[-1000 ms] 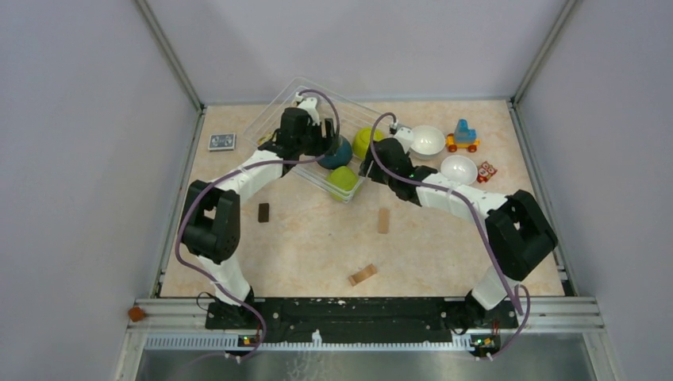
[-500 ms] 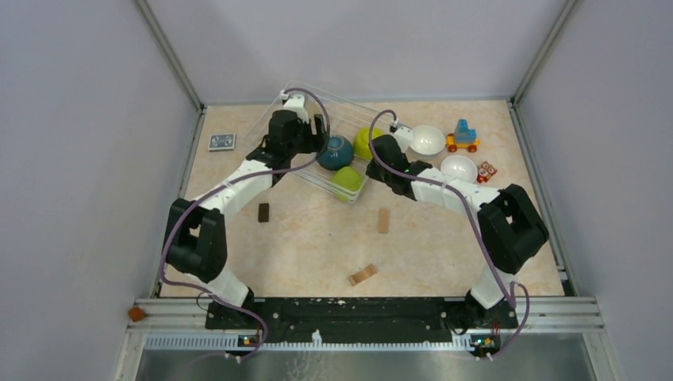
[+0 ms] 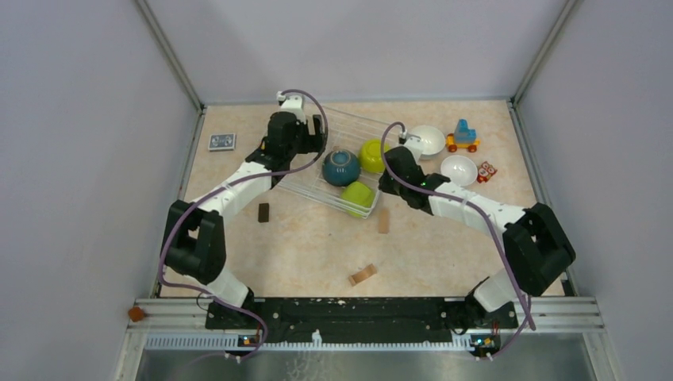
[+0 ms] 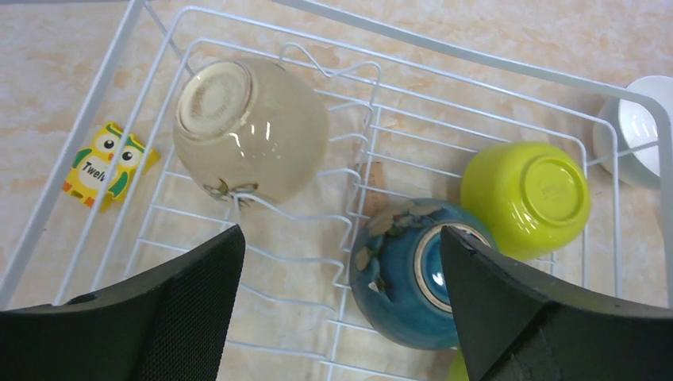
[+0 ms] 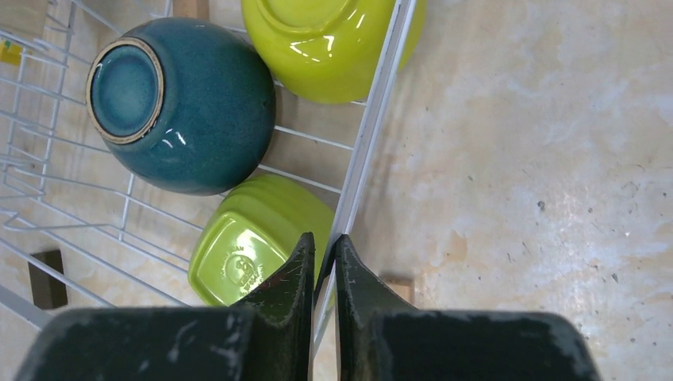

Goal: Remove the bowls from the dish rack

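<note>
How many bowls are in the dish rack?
4: beige bowl at the left end, teal bowl mid-rack, far lime bowl and near lime bowl at the right end. None seem hidden.

Rack dragged toward the near right, turning slightly.
Right end effector (image 5: 325,242), pinched on the dish rack (image 5: 371,135) rim wire, has pulled back toward its base. The teal bowl (image 3: 341,167), near lime bowl (image 3: 359,195) and far lime bowl (image 3: 373,154) rode along inside. Left end effector (image 4: 341,235) edged far-left, elbow swung outward.

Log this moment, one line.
left gripper open | right gripper shut on dish rack rim | racked: beige bowl, teal bowl, lime bowls | out: white bowls
</note>
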`<state>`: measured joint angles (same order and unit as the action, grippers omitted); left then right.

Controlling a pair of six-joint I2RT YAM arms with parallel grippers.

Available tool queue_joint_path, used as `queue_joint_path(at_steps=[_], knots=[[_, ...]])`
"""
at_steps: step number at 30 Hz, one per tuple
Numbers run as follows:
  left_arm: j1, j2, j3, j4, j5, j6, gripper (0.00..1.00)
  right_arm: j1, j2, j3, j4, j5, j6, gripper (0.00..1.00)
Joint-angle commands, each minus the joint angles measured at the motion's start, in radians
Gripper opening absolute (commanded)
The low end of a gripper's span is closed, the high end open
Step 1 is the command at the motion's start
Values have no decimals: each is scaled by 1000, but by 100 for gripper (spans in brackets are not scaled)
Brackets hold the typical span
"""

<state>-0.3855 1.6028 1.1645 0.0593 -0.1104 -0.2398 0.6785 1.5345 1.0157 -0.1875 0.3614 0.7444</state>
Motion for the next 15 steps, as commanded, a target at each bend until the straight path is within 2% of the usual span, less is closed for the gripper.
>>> queue_joint_path(at_steps=[1, 8, 15], knots=[[1, -61, -1, 32, -37, -2, 99, 11, -141, -62, 97, -104, -131, 0], [0, -115, -34, 49, -88, -47, 99, 12, -197, -131, 127, -167, -207, 0], [0, -179, -124, 133, -112, -102, 99, 11, -232, -148, 97, -145, -266, 1]])
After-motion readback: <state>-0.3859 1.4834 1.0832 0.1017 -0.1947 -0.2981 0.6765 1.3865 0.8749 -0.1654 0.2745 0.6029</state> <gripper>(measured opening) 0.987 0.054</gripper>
